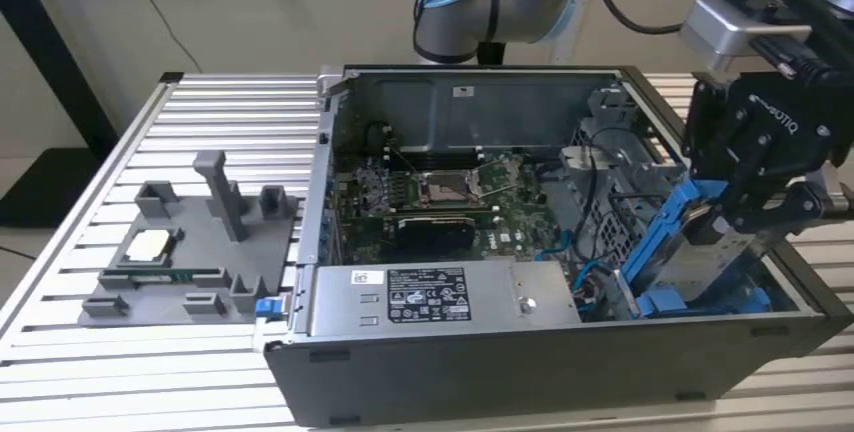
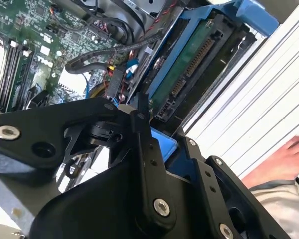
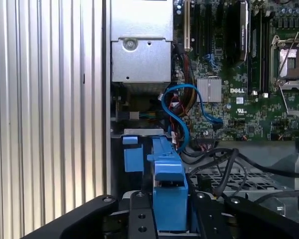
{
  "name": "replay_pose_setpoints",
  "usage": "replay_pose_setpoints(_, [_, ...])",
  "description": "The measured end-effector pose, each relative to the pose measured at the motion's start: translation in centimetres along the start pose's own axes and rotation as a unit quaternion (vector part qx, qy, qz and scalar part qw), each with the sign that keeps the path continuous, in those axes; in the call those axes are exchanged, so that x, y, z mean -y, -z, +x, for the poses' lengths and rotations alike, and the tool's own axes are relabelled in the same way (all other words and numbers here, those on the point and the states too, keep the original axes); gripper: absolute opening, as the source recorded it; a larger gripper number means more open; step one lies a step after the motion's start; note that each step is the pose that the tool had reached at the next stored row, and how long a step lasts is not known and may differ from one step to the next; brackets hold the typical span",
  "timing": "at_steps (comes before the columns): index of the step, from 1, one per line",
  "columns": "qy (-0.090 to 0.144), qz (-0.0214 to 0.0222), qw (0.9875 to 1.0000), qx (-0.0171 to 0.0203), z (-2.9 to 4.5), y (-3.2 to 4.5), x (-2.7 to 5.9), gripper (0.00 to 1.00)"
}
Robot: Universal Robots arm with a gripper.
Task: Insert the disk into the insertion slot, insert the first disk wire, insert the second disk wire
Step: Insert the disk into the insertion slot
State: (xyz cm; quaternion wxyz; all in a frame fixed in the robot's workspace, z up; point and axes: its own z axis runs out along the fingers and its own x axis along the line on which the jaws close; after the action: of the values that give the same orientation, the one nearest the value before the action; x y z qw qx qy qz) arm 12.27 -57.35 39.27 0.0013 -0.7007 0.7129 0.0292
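Note:
The disk (image 1: 687, 247) is a grey drive in a bright blue carrier. It stands tilted at the exterior view's right end of the open computer case, its lower end down in the insertion slot (image 1: 727, 302), a grey bay with blue fittings. My black gripper (image 1: 727, 224) is shut on the disk's upper part. In the second wrist view the disk (image 2: 189, 64) shows its green underside and connector beyond my gripper (image 2: 164, 134). In the first wrist view the blue carrier (image 3: 167, 169) sits between the fingers (image 3: 139, 216). A blue cable (image 3: 182, 114) and black cables (image 3: 214, 162) lie loose beside the bay; which are the disk wires I cannot tell.
The case (image 1: 534, 352) lies open on a slatted aluminium table (image 1: 80, 352). Inside are the motherboard (image 1: 441, 192) and a silver power supply (image 1: 427, 297). A grey fixture plate (image 1: 187, 252) stands at the exterior view's left. A person's hand (image 2: 284, 159) rests on the table beside the case.

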Motion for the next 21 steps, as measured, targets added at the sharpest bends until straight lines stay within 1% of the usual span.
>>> replay_pose_setpoints(1, [0.000,-0.0001,1.0000,0.0015,0.00,0.01,0.00,0.34])
replay_pose_setpoints(2, [0.000,-0.0001,1.0000,0.0021,-0.01,0.01,0.01,0.34])
replay_pose_setpoints(3, [0.000,-0.0001,1.0000,0.0023,-0.01,0.01,0.01,0.40])
replay_pose_setpoints(6, [0.000,-0.0001,1.0000,0.0022,0.00,0.06,0.00,0.40])
replay_pose_setpoints(11, [0.000,-0.0001,1.0000,0.0025,-0.07,0.52,-0.05,0.40])
replay_pose_setpoints(14, [0.000,-0.0001,1.0000,0.0040,-0.33,0.52,-0.22,0.40])
replay_pose_setpoints(16, [0.000,-0.0001,1.0000,0.0068,-0.67,0.49,-0.35,0.40])
replay_pose_setpoints(19, [0.001,0.0002,0.9999,0.0127,-1.19,0.45,-0.38,0.40])
replay_pose_setpoints(21, [0.001,0.0020,0.9999,0.0150,-1.52,0.34,-0.39,0.40])
